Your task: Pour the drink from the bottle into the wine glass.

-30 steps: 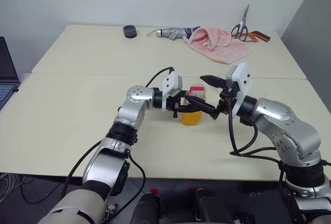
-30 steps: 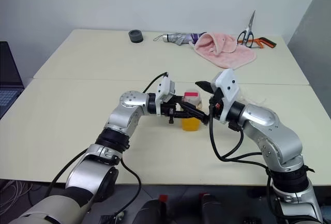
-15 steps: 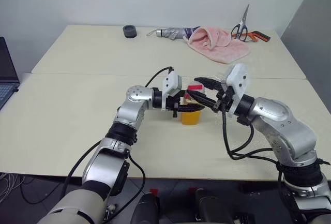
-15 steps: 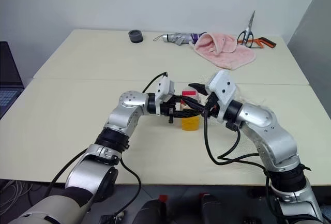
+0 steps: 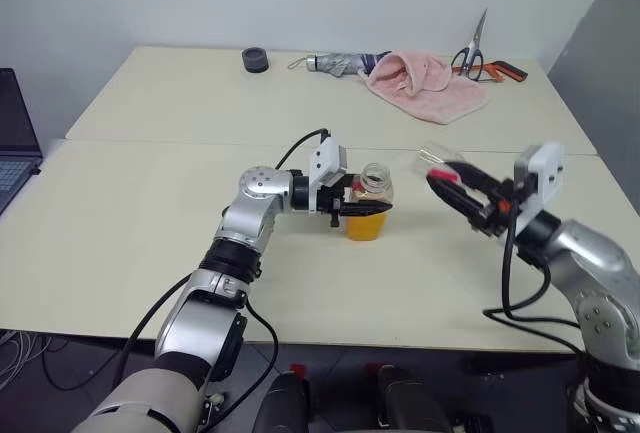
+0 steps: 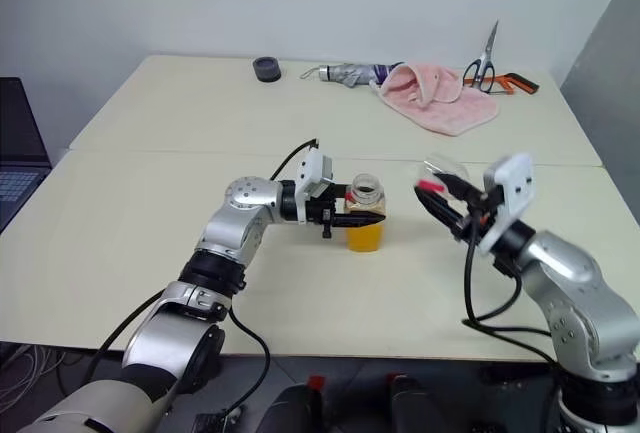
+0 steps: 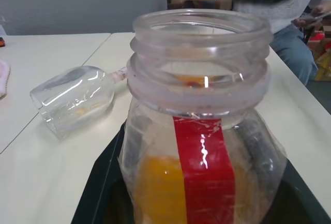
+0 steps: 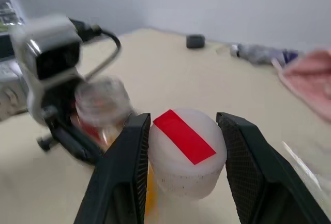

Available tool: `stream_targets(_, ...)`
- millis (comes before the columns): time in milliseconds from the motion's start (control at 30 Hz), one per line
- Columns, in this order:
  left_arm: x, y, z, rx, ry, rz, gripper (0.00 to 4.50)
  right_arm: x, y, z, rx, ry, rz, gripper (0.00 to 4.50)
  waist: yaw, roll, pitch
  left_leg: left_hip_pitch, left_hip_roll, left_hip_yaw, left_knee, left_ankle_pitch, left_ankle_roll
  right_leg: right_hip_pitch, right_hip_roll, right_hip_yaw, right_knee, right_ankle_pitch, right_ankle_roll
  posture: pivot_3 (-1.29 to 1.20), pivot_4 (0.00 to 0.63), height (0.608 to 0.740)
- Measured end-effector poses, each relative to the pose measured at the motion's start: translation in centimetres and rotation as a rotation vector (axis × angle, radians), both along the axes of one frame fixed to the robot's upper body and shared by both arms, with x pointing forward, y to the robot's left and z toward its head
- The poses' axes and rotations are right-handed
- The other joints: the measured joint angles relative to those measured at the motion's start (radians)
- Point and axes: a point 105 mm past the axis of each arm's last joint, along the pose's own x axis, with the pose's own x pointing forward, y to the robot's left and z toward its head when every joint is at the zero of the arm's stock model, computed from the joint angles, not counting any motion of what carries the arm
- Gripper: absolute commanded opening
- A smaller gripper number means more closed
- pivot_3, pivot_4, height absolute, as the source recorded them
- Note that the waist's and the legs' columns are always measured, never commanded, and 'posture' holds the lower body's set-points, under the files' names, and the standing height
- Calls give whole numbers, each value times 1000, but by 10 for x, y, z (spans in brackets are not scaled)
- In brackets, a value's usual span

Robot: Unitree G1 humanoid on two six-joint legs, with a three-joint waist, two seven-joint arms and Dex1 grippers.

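The bottle (image 5: 366, 205) stands on the table with its mouth uncapped. My left gripper (image 5: 372, 209) reaches in from the left and is shut on its middle. The orange drink (image 5: 364, 227) fills its lower part. The red label stripe runs down the bottle's side (image 7: 199, 162). To the right of the bottle, my right gripper (image 5: 447, 181) hovers above the table, shut on the red-and-white cap (image 8: 186, 146). The wine glass (image 7: 72, 100) lies on its side on the table, just behind the right gripper (image 6: 443, 167).
At the far side of the table (image 5: 150, 233) lie a pink towel (image 5: 425, 83), scissors (image 5: 475, 53), a folded umbrella (image 5: 335, 61) and a small black ring (image 5: 254, 58). A laptop (image 5: 15, 138) sits at the left edge. A seated person (image 7: 292, 48) is beyond the table.
My right gripper closed on the bottle's cap and drew away to the right with it, leaving the bottle's mouth uncovered. The left gripper and bottle stayed put.
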Motion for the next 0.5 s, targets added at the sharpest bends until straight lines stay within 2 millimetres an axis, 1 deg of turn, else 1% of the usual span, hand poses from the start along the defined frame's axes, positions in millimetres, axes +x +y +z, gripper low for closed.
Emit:
stream_targets(33, 0, 0, 0, -1, 2, 1, 1776, -1, -6, -10, -23, 21, -32, 1725, 0, 0, 0, 0, 0, 0, 0, 0, 0, 0, 0, 0, 0, 0, 0, 0, 150, 740)
stream_targets(100, 0, 0, -1, -1, 9, 2, 1776, 1, -31, -43, -114, 90, -158, 1725, -1, 0, 0, 1, 0, 0, 1, 0, 0, 0, 0, 0, 0, 0, 0, 0, 150, 740)
stream_targets(167, 0, 0, -1, -2, 11, 4, 1776, 2, -49, -72, -179, 148, -247, 1725, -2, 0, 0, 1, 0, 1, 0, 0, 0, 0, 1, 1, 1, 0, 0, 0, 150, 740)
stream_targets(200, 0, 0, 0, -2, 10, 5, 1776, 2, -56, -87, -207, 177, -284, 1725, -3, 0, 0, 1, 0, 1, 0, 0, 0, 0, 1, 1, 1, 0, 0, 0, 150, 740)
stream_targets(233, 0, 0, 0, -2, 9, 5, 1776, 2, -60, -97, -221, 202, -306, 1725, -4, 0, 0, 1, 0, 2, 0, 0, 0, 0, 1, 2, 1, 0, 0, 0, 150, 740)
stream_targets(267, 0, 0, 0, -2, 9, 5, 1776, 1, -63, -107, -234, 225, -324, 2074, -6, 0, 0, 2, 1, 2, 0, 0, 0, 0, 1, 2, 1, 0, 0, 0, 150, 740)
stream_targets(400, 1, 2, 1, -7, 8, 16, 1776, 0, -64, -112, -239, 221, -325, 3448, -5, 0, 0, 2, 1, 2, 0, 0, 0, 0, 2, 2, 1, 0, 0, 0, 150, 740)
stream_targets(500, 5, 8, 3, -7, 8, 48, 1776, -6, -63, -115, -211, 243, -292, 4462, -5, 0, 0, 2, 1, 2, 0, 0, 0, 0, 2, 2, 1, 0, 0, 0, 150, 740)
